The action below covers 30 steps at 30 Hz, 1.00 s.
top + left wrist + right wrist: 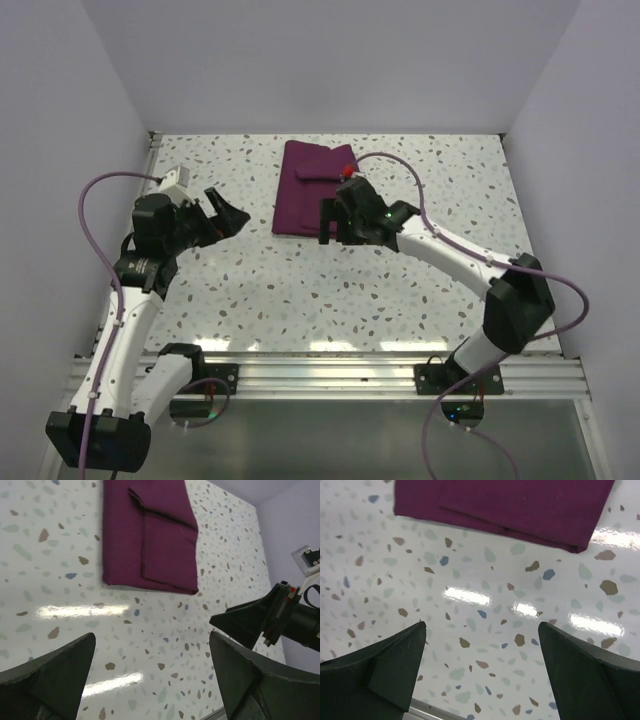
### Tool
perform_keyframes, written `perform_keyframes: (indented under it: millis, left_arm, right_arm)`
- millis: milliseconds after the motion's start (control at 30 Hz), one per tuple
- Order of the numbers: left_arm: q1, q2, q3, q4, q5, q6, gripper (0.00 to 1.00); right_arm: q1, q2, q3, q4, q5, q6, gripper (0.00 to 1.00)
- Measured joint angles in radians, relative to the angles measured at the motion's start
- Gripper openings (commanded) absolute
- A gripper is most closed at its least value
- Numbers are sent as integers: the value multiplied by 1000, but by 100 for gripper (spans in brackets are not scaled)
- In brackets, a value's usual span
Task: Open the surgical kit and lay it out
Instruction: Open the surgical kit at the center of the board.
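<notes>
One white tabletop [400, 290] with coloured speckles fills the work area, enclosed by plain pale walls [330, 60] on three sides; an aluminium rail [330, 375] runs along the near edge. The dark purple cloth wrap [312, 190] lies folded flat at the far centre of the tabletop. My left pincer [228, 212] is spread wide, grips nothing, and sits well to the left of the wrap. My right pincer [326, 222] is likewise spread wide and empty, positioned at the wrap's near edge; its wrist view shows both fingers [395, 670] short of the cloth, without contact. Whatever the wrap encloses is hidden under the folds. Its far end is cut off in both wrist views. Both pincers are raised clear of the tabletop, but the height of either above it cannot be determined.
</notes>
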Motion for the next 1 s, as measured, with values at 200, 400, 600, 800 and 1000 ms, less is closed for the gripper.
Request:
perform_keyframes:
  millis: [200, 400, 600, 800, 1000]
  left_arm:
    - [1, 56, 32, -142, -139, 28, 100]
    - [-16, -7, -31, -197, -152, 53, 100]
    - [-52, -24, -22, -241, -211, 81, 100]
    - [-52, -33, 5, -282, -267, 102, 100]
    - [-52, -68, 9, -319, -309, 108, 100]
  right_arm:
    - [23, 360, 564, -344, 82, -46, 96]
    - [44, 648, 990, -529, 153, -98, 95]
    - [47, 896, 1178, -643, 177, -95, 92]
    - [47, 973, 1177, -667, 182, -89, 90]
    - [47, 1000, 1178, -657, 180, -74, 75]
